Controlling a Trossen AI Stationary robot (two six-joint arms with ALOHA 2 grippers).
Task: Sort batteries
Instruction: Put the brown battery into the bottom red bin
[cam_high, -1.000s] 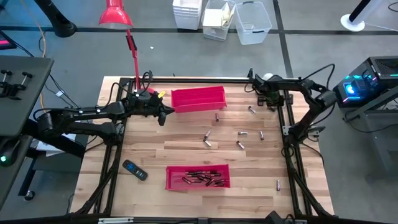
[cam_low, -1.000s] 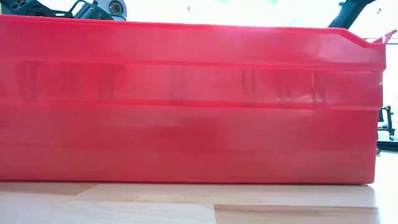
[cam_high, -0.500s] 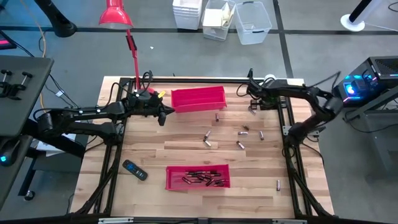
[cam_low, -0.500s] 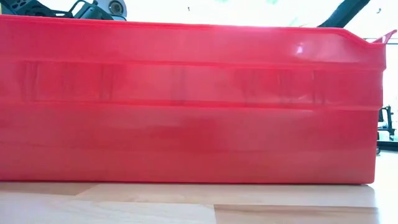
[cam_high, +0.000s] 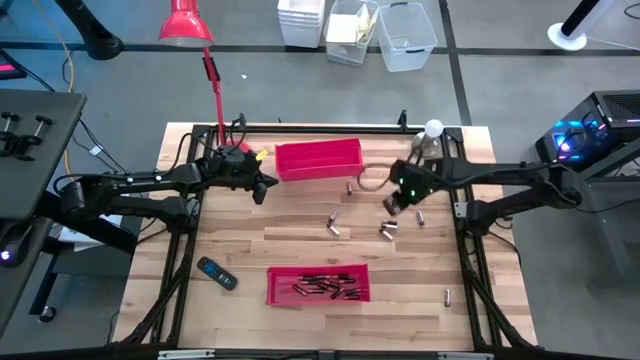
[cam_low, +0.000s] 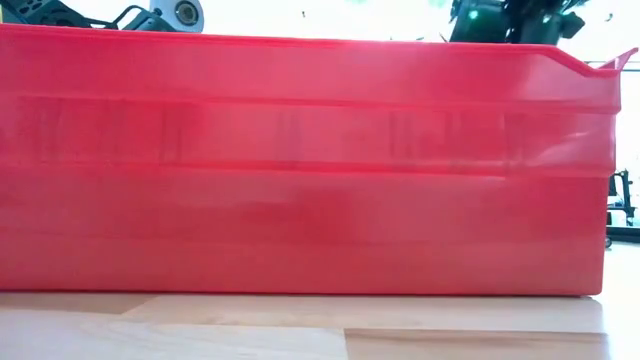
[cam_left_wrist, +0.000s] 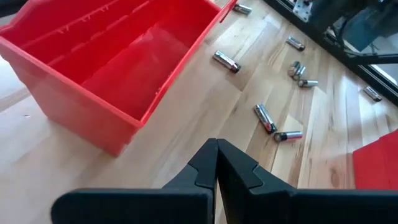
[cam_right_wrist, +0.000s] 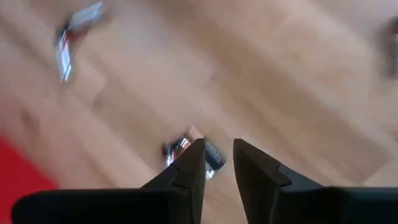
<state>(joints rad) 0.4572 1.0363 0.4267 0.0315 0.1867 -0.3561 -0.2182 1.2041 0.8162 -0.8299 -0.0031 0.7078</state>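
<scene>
No legible text or labels anywhere.

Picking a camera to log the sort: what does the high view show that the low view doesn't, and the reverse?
Only the high view shows the loose batteries on the table and the black handset. Only the low view shows the near tray's outer wall filling the picture. Both show that tray and the wood.

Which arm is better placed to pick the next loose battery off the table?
The right. Its pincer is open over the loose batteries mid-table, with one just past its fingertips in the right wrist view. The left pincer is shut, beside the far red tray, away from that cluster.
</scene>
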